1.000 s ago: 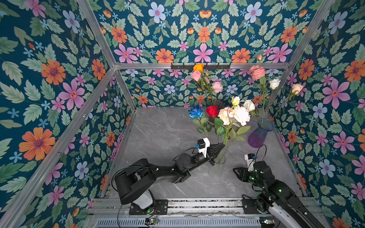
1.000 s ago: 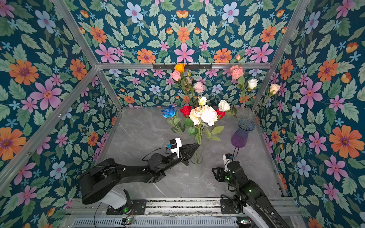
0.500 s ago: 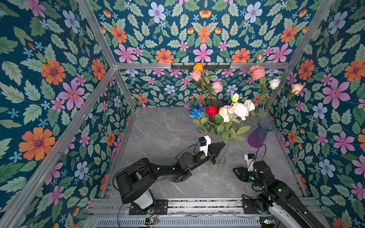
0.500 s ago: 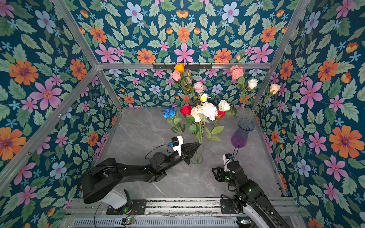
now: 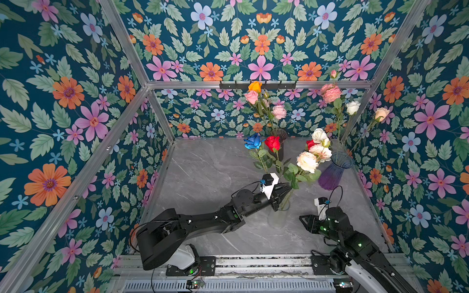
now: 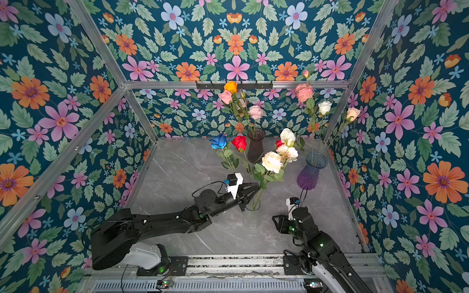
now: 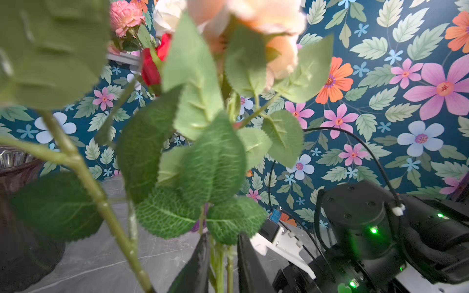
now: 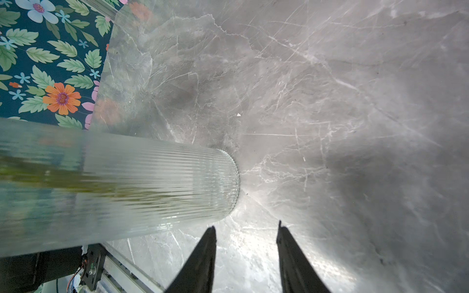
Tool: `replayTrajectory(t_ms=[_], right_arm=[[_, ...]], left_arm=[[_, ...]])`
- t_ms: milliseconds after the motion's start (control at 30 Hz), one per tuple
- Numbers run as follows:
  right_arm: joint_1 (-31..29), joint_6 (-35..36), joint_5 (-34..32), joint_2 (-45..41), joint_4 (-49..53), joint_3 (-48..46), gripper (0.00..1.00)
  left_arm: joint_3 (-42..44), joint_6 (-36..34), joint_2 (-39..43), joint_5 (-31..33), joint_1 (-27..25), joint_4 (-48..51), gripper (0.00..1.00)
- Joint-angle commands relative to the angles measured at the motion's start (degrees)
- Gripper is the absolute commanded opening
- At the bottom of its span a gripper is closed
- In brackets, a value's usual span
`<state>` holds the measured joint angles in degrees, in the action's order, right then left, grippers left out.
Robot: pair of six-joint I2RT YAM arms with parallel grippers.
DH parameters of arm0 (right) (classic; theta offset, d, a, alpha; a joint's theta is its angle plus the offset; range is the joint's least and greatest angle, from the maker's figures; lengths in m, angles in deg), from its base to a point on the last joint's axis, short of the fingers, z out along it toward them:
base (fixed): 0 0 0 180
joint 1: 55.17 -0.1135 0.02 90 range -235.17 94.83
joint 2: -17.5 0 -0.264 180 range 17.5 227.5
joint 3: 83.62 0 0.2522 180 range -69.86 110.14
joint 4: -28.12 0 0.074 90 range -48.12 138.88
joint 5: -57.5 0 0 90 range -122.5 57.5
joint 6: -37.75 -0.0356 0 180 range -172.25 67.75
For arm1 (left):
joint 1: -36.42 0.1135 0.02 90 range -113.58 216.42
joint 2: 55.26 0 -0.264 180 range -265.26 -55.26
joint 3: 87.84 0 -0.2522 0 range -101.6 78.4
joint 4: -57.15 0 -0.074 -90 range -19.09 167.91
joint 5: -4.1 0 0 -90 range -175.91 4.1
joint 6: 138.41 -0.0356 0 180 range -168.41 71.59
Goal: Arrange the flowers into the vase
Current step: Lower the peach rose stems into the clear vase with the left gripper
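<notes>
Green flower stems (image 7: pixel 220 263) clamped in left tool (image 5: pixel 286 189) just above clear vase (image 5: pixel 278 217); right tool (image 8: pixel 245 227) apart, empty

Looks like a staged robotics lab cell rather than a lived-in room. Boxed in by floral wallpaper panels (image 5: pixel 76 101) held in bare aluminium framing (image 5: pixel 182 84) and floored with a grey marble-look tabletop (image 5: pixel 203 165). Fitted with a black left arm (image 5: pixel 203 220) and right arm (image 5: pixel 355 243), both bolted to a slotted metal rail (image 5: pixel 253 261) along the front edge, with a green status light (image 7: pixel 373 230) glowing on a joint.
</notes>
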<state>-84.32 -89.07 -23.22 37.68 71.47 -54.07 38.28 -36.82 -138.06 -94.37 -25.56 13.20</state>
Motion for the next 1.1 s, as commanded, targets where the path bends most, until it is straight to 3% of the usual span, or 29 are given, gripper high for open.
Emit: replayTrajectory(t_ms=[0, 467, 500, 567, 633, 800, 1067], right_arm=[[0.04, 0.44, -0.05, -0.11, -0.93, 0.12, 0.42], [0.04, 0.39, -0.14, -0.15, -0.87, 0.12, 0.42], [0.01, 0.43, -0.14, -0.15, -0.84, 0.11, 0.42], [0.01, 0.45, -0.14, -0.15, -0.89, 0.17, 0.42], [0.0, 0.35, -0.14, -0.15, -0.84, 0.14, 0.42], [0.01, 0.39, -0.22, -0.19, -0.85, 0.14, 0.42], [-0.03, 0.39, -0.16, -0.41, -0.81, 0.07, 0.42]], left_arm=[[-0.19, -1.22, 0.36, 0.38, -0.03, 0.67, 0.0], [0.74, -1.14, 1.99, -0.53, -0.4, -1.06, 0.0], [0.83, -1.14, 2.12, -0.73, -0.48, -1.32, 0.06], [1.01, -1.09, 2.12, -1.49, -0.71, -2.04, 0.3], [0.4, -1.13, 1.73, -2.62, -1.09, -1.85, 0.4], [-2.61, -2.98, 0.12, -3.58, -2.64, 2.12, 0.41], [-6.75, -5.06, -1.81, 1.13, -3.05, 8.97, 0.39]])
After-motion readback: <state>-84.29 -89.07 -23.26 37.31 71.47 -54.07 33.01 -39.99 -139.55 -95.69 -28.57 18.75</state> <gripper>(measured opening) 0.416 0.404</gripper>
